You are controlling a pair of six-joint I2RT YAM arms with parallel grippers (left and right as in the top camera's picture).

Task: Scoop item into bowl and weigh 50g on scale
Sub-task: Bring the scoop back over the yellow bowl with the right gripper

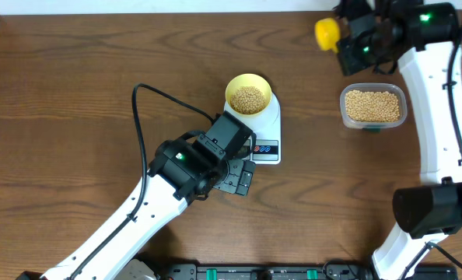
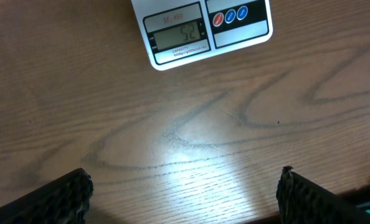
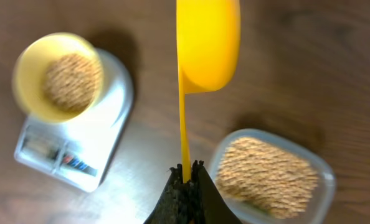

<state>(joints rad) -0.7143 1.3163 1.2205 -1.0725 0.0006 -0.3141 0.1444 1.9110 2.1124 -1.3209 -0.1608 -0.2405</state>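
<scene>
Found the bowl [image 1: 249, 95] just 12 o'clock of centre on the worktop [image 1: 75, 117], seated on the 12 o'clock end of the scale [image 1: 271, 128], with a heap of beans [image 1: 248, 99] covering its bottom. Saw the scale's display [image 2: 179, 36] and its red and blue buttons [image 2: 230, 15] at the 6 o'clock end, uncovered. Made out digits on the display from the left wrist, too faint to read with certainty.

Spotted the tub [image 1: 373, 106] at 3 o'clock of the bowl, well apart from it, holding more beans in a level layer.

Noted the left pincer [image 2: 185, 190] spread wide and empty, over bare wood at about 7 o'clock of the scale's display end. Saw its two black ribbed fingers [image 2: 60, 196] at the bottom corners of its own camera view, touching nothing.

Noted the right pincer [image 3: 186, 180] pressed together on the thin handle of the scoop [image 3: 207, 43], up at 1 o'clock on the worktop and 11 o'clock of the tub. Saw the scoop's cup from the right wrist, held out past the fingertips and above the wood between scale and tub. Could not tell whether any beans lay in it.
</scene>
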